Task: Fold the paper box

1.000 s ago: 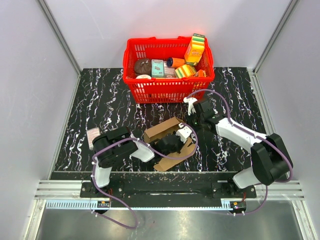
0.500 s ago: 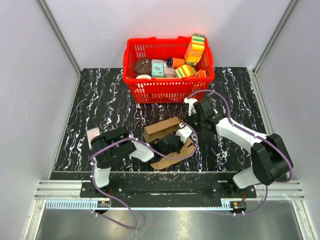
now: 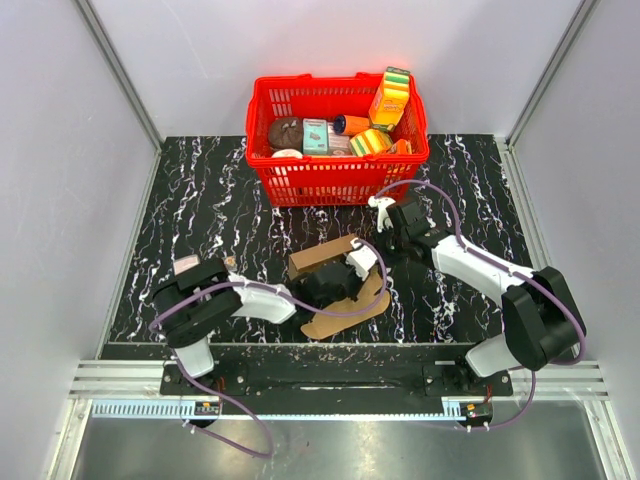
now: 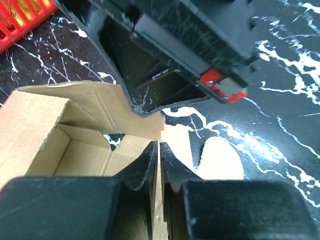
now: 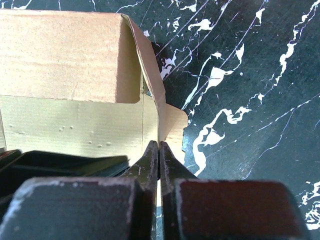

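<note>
Top external view: a half-formed brown cardboard paper box (image 3: 320, 256) lies on the black marbled bench (image 3: 200, 200), between both pincers. The right pincer (image 5: 159, 150) clamps a flap edge. The left pincer (image 4: 158, 159) is nearly together, its grip uncertain. The body is erected; the end flaps appear not yet tucked.

I count one paper box (image 3: 318, 259) of brown cardboard, near the middle of the one table (image 3: 200, 200). One red basket (image 3: 335, 178) stands at the far side. In it I make out roughly seven packed goods (image 3: 389, 98), though they overlap and I may be off by one. One small pale card (image 3: 186, 264) lies near the left edge. I have two arms (image 3: 470, 265) and two grippers: my left gripper (image 4: 158, 152) and my right gripper (image 5: 158, 150).
</note>
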`<state>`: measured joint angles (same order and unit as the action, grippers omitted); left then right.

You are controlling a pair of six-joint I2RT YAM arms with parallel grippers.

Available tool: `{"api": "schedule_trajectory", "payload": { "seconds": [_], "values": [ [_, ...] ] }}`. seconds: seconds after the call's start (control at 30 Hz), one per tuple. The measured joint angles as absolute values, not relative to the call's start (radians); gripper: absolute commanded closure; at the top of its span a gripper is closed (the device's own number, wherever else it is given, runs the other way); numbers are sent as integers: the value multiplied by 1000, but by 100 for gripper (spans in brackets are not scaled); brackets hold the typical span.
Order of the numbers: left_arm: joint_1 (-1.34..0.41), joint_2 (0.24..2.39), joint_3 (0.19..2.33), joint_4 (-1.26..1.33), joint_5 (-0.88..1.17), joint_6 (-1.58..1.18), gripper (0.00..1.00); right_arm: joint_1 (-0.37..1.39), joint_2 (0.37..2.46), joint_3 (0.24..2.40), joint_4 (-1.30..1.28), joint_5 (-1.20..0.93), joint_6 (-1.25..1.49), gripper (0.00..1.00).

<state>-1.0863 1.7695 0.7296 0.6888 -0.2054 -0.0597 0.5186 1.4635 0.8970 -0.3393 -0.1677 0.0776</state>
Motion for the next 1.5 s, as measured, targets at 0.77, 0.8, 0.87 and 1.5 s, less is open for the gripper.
{"api": "schedule_trajectory", "payload": {
  "seconds": [0.77,0.8,0.87,1.5],
  "values": [
    [-1082,1170,538,535,-146,-44,100,519,1464,897,-342,-168,81,100],
    [-1074,1163,533,533,-167,-42,100,519,1464,897,-343,-168,80,100],
    [-1052,1161,521,524,-194,-41,100,519,1464,897,-343,-168,81,100],
    [-911,1260,466,510,-234,-75,100,532,1464,897,-343,-168,88,100]
  ]
}}
